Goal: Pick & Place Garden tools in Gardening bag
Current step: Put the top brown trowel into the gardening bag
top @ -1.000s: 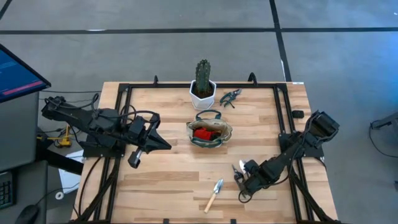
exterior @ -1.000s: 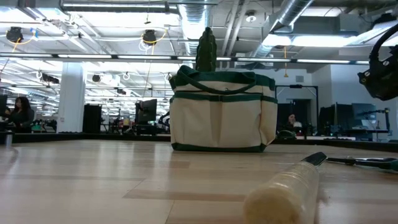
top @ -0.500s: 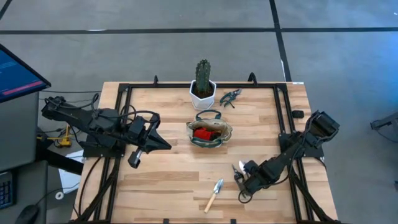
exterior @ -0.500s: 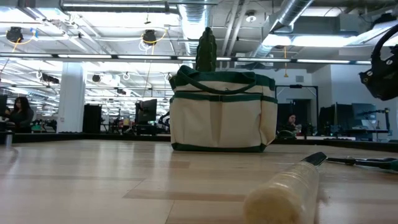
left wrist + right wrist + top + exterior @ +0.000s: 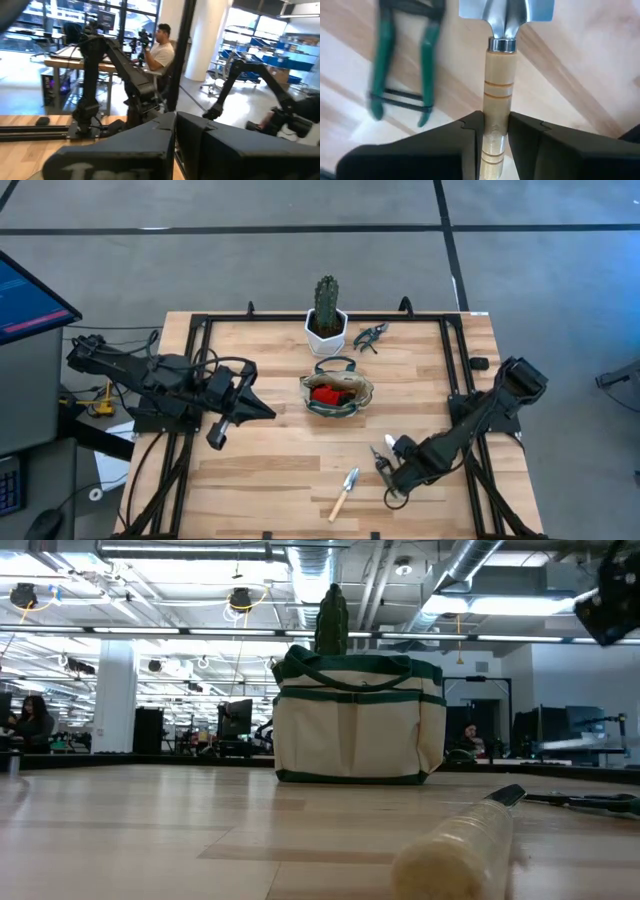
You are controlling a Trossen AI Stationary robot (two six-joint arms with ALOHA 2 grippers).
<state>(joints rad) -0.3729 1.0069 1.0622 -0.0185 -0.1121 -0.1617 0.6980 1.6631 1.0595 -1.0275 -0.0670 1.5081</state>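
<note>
The cream and green gardening bag (image 5: 336, 394) stands mid-table with a red tool (image 5: 325, 393) inside. My right gripper (image 5: 386, 468), near the front right, is shut on a wooden-handled metal trowel (image 5: 499, 60). Below it a green-handled tool (image 5: 405, 65) lies flat on the table. Another wooden-handled trowel (image 5: 346, 491) lies near the front edge. Dark shears (image 5: 370, 335) lie at the back. My left gripper (image 5: 262, 411) hovers shut at the left, holding nothing. My right gripper pinches the trowel's wooden handle (image 5: 497, 97) between its two fingers (image 5: 470, 125), toward the handle's free end. The fingers come from above, pointing down, and lie across the handle. The trowel is lifted clear of the table, its metal blade (image 5: 506, 12) sticking out past the fingers.
A green cactus (image 5: 326, 298) in a white pot (image 5: 326, 332) stands just behind the bag. A black frame (image 5: 448, 370) runs around the tabletop. Bare wood lies between the bag and the front edge.
My right gripper has risen with the trowel in its fingers and rolled a little about its own axis; in the low view it has climbed toward the picture's top. The green-handled tool has stayed on the table.
</note>
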